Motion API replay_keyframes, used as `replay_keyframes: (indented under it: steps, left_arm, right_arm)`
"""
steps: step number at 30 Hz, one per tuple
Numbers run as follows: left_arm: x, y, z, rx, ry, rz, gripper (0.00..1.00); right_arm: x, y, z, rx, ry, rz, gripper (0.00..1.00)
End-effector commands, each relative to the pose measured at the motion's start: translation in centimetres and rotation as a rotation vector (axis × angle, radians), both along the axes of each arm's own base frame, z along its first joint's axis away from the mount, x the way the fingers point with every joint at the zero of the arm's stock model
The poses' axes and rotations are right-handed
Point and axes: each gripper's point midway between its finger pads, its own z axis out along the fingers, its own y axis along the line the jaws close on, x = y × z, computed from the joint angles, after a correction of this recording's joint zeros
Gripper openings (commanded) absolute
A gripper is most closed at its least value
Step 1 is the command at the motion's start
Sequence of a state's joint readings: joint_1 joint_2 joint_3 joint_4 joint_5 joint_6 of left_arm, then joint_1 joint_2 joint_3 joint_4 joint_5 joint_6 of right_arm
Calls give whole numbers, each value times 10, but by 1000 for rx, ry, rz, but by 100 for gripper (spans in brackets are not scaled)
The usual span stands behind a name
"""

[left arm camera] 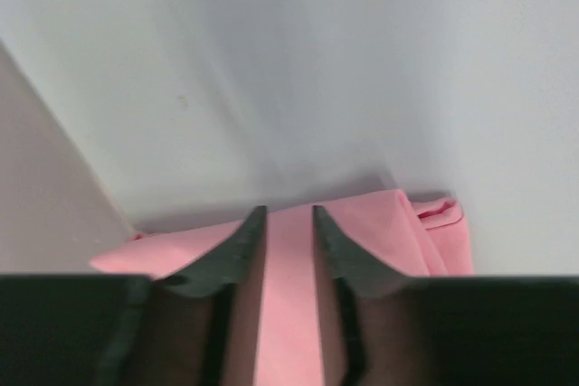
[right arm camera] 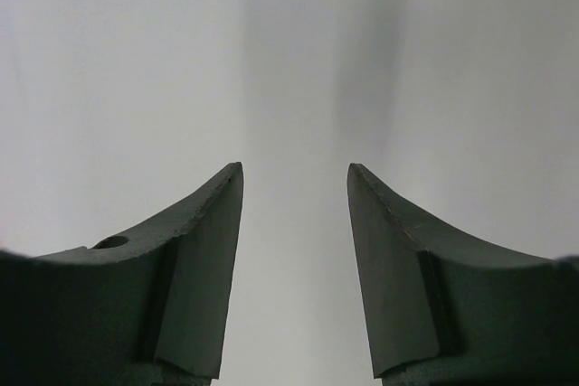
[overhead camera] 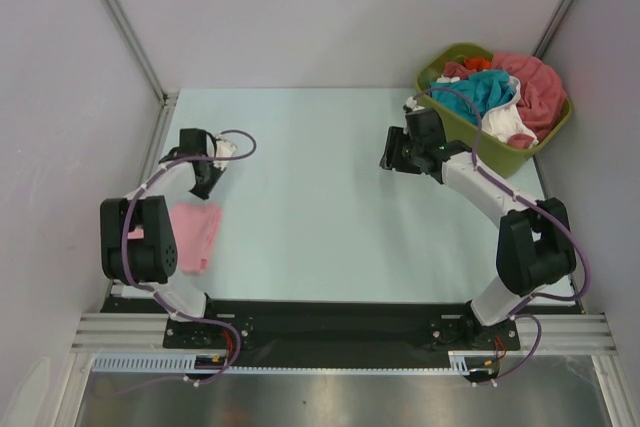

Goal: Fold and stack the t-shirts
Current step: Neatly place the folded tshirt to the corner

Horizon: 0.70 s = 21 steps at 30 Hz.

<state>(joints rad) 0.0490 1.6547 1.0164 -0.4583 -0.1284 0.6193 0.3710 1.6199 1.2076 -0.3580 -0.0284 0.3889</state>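
In the top external view, the light pink t-shirt was seen lying folded into a small bundle on the pale table, at the near left, just beside the left arm's shoulder. The left gripper was held just beyond the bundle's far edge, pointed back toward it. At the far right corner an olive-green tub was placed, heaped with a teal t-shirt, a coral-red t-shirt, a white t-shirt and a scrap of an orange t-shirt. The right gripper was held over bare table just left of the tub, well apart from the pink bundle.

In the left wrist view, the left gripper was shown with its fingers slightly parted, and a strip of the light pink t-shirt was visible through the narrow gap. The cloth appeared to be released and lying flat beneath the tips, though contact could not be ruled out from this angle. A folded edge was bunched at the bundle's right.

In the right wrist view, the right gripper was shown spread wide, with nothing between its fingers and only pale, blurred surface beyond.
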Motion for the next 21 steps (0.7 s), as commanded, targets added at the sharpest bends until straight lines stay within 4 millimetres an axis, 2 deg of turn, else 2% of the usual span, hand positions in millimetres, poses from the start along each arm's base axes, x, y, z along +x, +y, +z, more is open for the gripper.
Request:
replay_keyframes:
  steps: [1,2,3,4,6,8,12,13,14,16,17,18,21]
  left_arm:
    - [34,7,70,3,-216,77,37]
    - [34,5,77,-16,-228,101,49]
    - [40,3,97,-31,-277,105,54]
    - [42,-4,108,-64,-301,93,59]
    - [40,-13,125,-104,-328,84,91]
    - [34,-33,148,-164,-348,45,100]
    - [15,-53,180,-262,-380,25,100]
    - [6,-69,193,-302,-403,-18,100]
    - [2,-74,201,-323,-423,-41,100]
    - [-10,-79,204,-347,-443,-59,100]
    - [-16,-80,216,-363,-496,-55,100]
    - [-21,-74,202,-350,-489,-14,100]
    - [-32,-51,178,-279,-494,138,100]
  right_arm:
    - [7,-14,27,-7,-83,-27,55]
    - [8,-20,28,-9,-86,-38,57]
    - [9,-24,34,-9,-100,-44,58]
    - [11,-33,37,-33,-113,-68,59]
    - [14,-49,48,-41,-142,-93,64]
    - [14,-61,55,-48,-155,-99,70]
    - [11,-101,69,-74,-177,-160,74]
    - [6,-108,76,-83,-190,-165,74]
    - [3,-113,78,-83,-193,-176,74]
    - [-6,-128,83,-100,-209,-197,74]
    - [-10,-133,84,-103,-212,-207,75]
    - [-13,-137,84,-107,-217,-214,75]
    - [-27,-149,83,-107,-234,-243,76]
